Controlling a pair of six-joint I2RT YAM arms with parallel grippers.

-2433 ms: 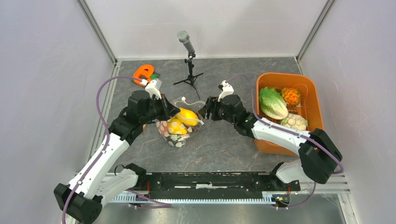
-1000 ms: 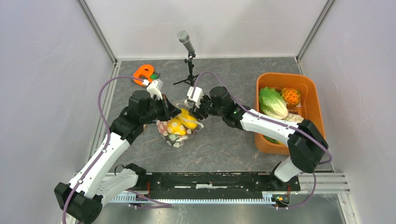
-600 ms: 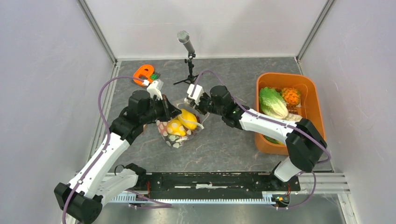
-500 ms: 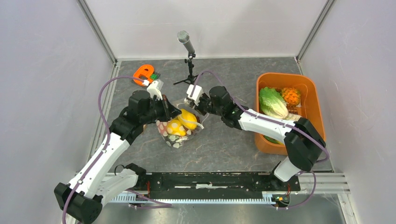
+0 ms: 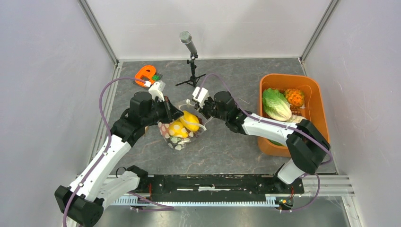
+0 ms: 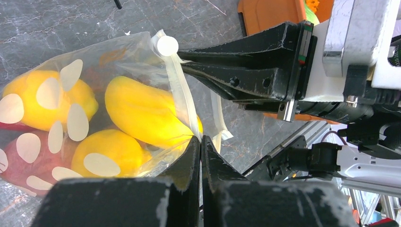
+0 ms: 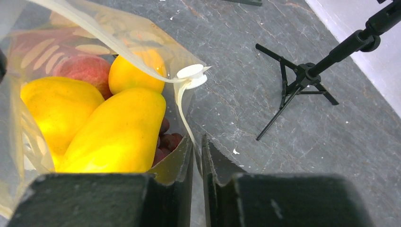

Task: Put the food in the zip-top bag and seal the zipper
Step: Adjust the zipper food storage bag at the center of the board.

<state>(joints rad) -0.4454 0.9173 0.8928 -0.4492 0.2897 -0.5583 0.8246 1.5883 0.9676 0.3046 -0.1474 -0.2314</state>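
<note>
The dotted zip-top bag (image 5: 177, 138) hangs between my two grippers, mouth up, with yellow food (image 5: 189, 119) inside. My left gripper (image 6: 200, 139) is shut on the near end of the bag's mouth edge. The whitish zipper (image 6: 182, 94) runs from there up to a round white slider (image 6: 167, 46). My right gripper (image 7: 196, 139) is shut on the zipper (image 7: 182, 109) just below the slider (image 7: 191, 73). Inside the bag I see yellow fruits (image 7: 118, 132), dark grapes (image 7: 165, 139) and a red piece (image 7: 87, 68). A lettuce (image 5: 276, 105) and an orange cauliflower (image 5: 294, 97) lie off to the right.
An orange tub (image 5: 316, 90) at the right holds the lettuce and orange cauliflower. A microphone on a small black tripod (image 5: 191, 71) stands behind the bag. An orange object (image 5: 145, 73) lies at the back left. Grey walls close in on both sides.
My right arm swung in from the right to the bag's mouth, and its jaws closed on the zipper strip. The left gripper kept its hold on the bag.
</note>
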